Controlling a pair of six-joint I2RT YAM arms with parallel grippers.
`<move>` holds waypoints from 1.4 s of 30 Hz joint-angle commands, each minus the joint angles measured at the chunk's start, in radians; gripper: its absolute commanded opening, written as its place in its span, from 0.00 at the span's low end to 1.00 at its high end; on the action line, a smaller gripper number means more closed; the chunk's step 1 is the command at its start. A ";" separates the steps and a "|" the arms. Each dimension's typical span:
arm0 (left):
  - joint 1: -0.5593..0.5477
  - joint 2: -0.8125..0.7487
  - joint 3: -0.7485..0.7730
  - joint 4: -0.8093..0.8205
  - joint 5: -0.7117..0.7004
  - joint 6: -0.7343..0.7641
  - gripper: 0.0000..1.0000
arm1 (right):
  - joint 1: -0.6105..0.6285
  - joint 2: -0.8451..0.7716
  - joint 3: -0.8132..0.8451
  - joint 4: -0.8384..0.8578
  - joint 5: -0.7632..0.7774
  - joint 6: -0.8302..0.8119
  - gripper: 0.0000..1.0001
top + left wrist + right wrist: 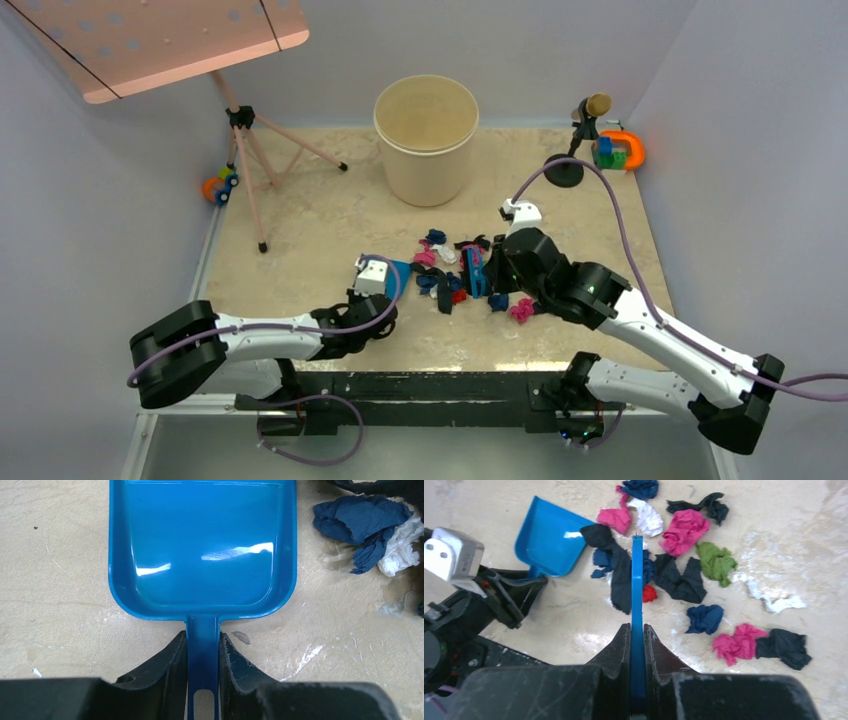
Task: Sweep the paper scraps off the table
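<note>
Several crumpled paper scraps, pink, dark blue, black, green, white and red, lie clustered mid-table. My left gripper is shut on the handle of a blue dustpan, which lies flat on the table just left of the pile; a dark blue scrap and a white one lie near its right front corner. The pan holds nothing. My right gripper is shut on a small blue brush, seen edge-on, held in the air above the pile. Pink and green scraps lie to its right.
A cream bucket stands at the back centre. A pink stand on a tripod is at the back left with a toy beside it. A small black stand and colourful toys are at the back right. A black rail runs along the near edge.
</note>
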 commanded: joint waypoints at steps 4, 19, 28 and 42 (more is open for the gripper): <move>-0.006 0.016 0.109 -0.239 -0.036 -0.094 0.00 | 0.000 0.142 0.207 -0.205 0.257 -0.074 0.00; -0.029 -0.270 0.090 -0.495 0.238 -0.201 0.00 | -0.083 0.526 0.377 -0.382 0.551 -0.270 0.00; -0.202 -0.157 0.216 -0.595 0.235 -0.162 0.00 | -0.210 0.638 0.369 -0.543 0.653 -0.034 0.00; -0.293 -0.230 0.186 -0.515 0.255 -0.111 0.00 | -0.206 0.868 0.379 -0.650 0.444 0.146 0.00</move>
